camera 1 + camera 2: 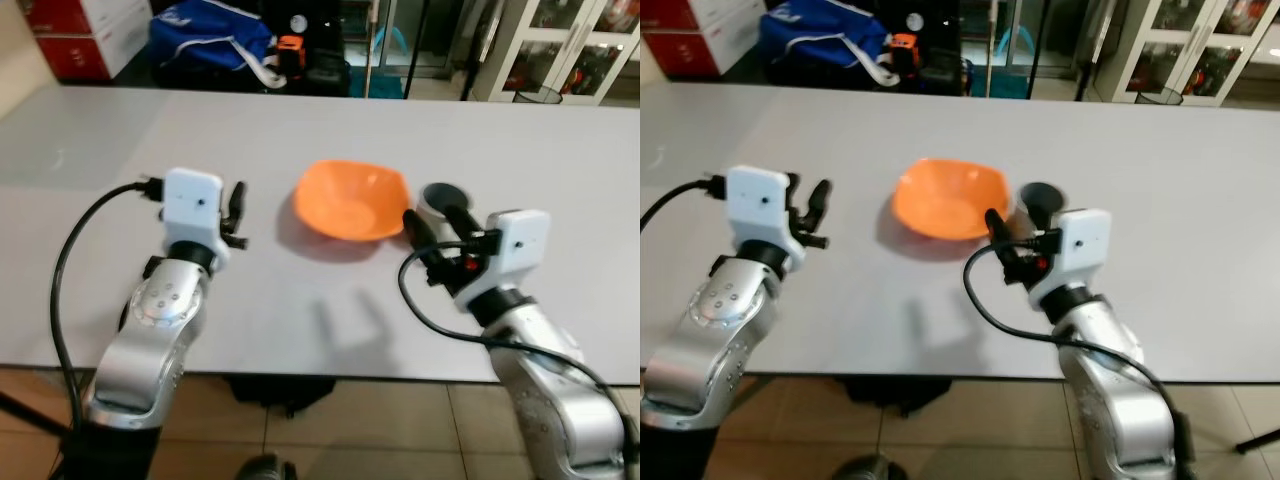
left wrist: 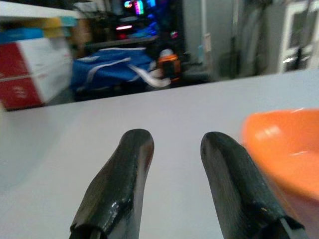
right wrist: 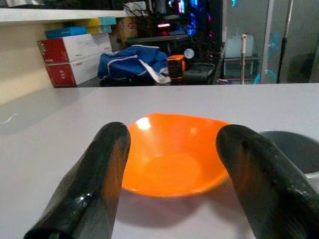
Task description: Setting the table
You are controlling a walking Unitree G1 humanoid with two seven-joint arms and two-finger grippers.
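An orange bowl sits upright and empty in the middle of the white table. Just to its right stands a grey cup with a dark inside, partly hidden by my right fingers. My right gripper is open and hovers low over the table, just in front of the bowl's right edge and the cup; in the right wrist view the bowl lies between its spread fingertips. My left gripper is open and holds nothing, a short way left of the bowl.
The table's front edge runs just below my arms, with tiled floor under it. Beyond the far edge are a blue bag, red and white boxes and a glass cabinet. The table's left and right parts are bare.
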